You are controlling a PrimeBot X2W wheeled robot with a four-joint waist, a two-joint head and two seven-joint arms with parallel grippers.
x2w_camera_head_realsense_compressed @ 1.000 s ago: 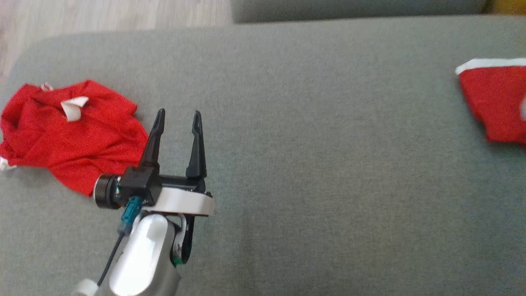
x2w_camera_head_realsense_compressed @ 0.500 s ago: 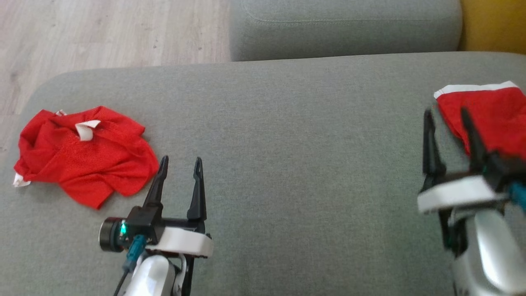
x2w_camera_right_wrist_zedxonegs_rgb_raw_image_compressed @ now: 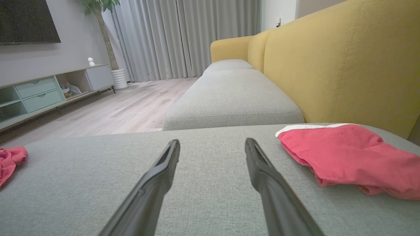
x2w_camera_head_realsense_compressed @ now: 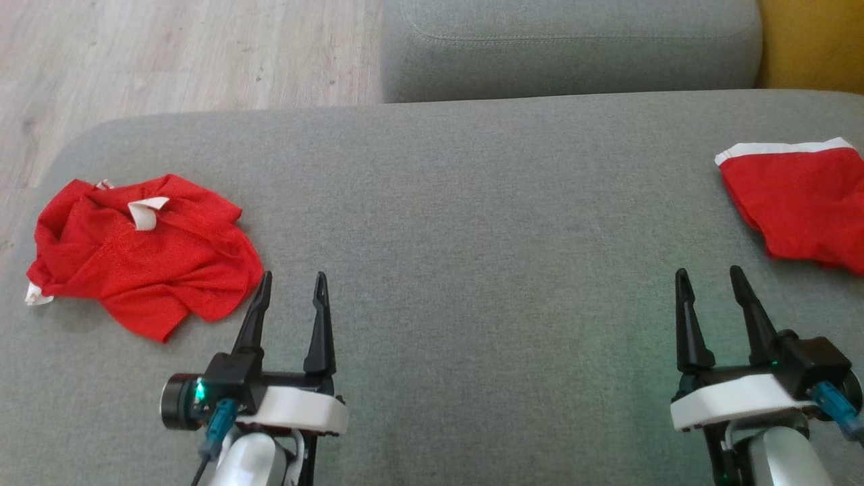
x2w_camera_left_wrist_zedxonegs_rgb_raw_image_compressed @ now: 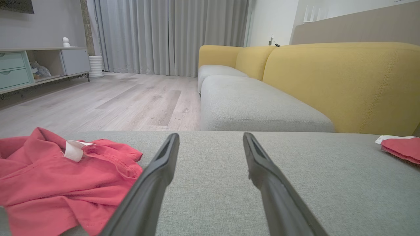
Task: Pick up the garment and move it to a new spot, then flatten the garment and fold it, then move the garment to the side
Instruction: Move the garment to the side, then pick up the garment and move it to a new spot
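Pincers spread wide and holding nothing, the robot's two arms are poised low over a grey sofa seat [x2w_camera_head_realsense_compressed: 472, 223]. The left pincer [x2w_camera_head_realsense_compressed: 291, 278] is at the lower left of the head view and the right pincer [x2w_camera_head_realsense_compressed: 709, 271] at the lower right. Each has its two dark fingers pointing away from the robot, with bare upholstery showing between them.

A crumpled red garment [x2w_camera_head_realsense_compressed: 142, 253] lies bunched on the seat's left end, near the rounded corner, with a white label [x2w_camera_head_realsense_compressed: 147, 210] turned up on its top folds. Its nearest edge sits just beside the tip of the left pincer's outer finger. Whether cloth and finger touch cannot be told from above (the left wrist camera shows the fabric lying off to the side of that finger, not between the two).

At the opposite end of the seat, well apart from the first, a second red garment [x2w_camera_head_realsense_compressed: 800, 202] with a white band along its far edge lies flatter. It is ahead and to the right of the right pincer and clear of its fingers.

Beyond the seat stand another grey cushion [x2w_camera_head_realsense_compressed: 567, 54] and a yellow backrest [x2w_camera_left_wrist_zedxonegs_rgb_raw_image_compressed: 344, 85]. Pale wood floor [x2w_camera_head_realsense_compressed: 169, 54], grey curtains [x2w_camera_left_wrist_zedxonegs_rgb_raw_image_compressed: 164, 36] and a low cabinet [x2w_camera_left_wrist_zedxonegs_rgb_raw_image_compressed: 19, 70] make up the room behind.
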